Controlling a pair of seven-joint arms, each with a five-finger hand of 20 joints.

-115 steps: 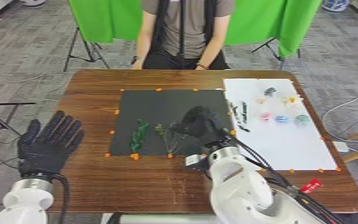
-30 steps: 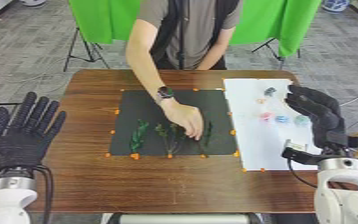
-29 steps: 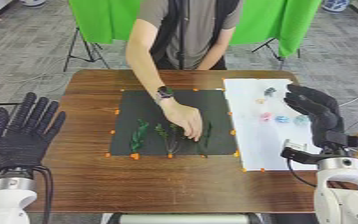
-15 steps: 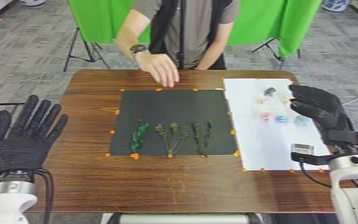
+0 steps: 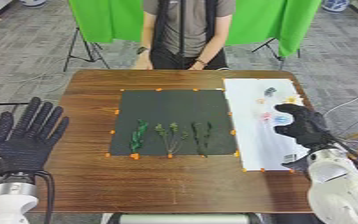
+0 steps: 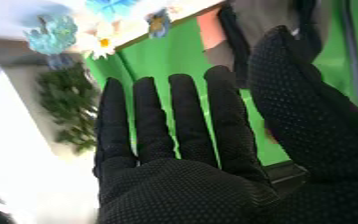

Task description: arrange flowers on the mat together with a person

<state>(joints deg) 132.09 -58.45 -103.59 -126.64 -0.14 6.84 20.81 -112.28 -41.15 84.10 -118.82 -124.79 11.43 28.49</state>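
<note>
Since the person [image 5: 189, 35] had drawn 1 arm back from the far edge of the black mat [image 5: 158, 102], we took the turn as ours. Our right hand [image 5: 307, 129] had shifted nearer and left over the white sheet [image 5: 262, 150], its fingers straight, its thumb held apart, pinching nothing that we could see. Our left hand [image 5: 24, 145] lay by the table's left edge, fingers spread. On the mat's near half, 3 groups of green stems [image 5: 172, 142] lay side by side; we judged a bloom the likely next pick. The white flower [image 5: 291, 99] had come back into sight towards the sheet's far right corner, while the pink flower [image 5: 266, 118] and blue flower [image 5: 282, 119] lay just beside our right hand's fingertips.

The table's far edge cut off the person's lower body and partly hid their hands. Our right hand covered part of the sheet, perhaps with another bloom beneath. We could not tell whether it touched the blue flower, nor what the small dark item [image 5: 270, 92] at the sheet's far end was.
</note>
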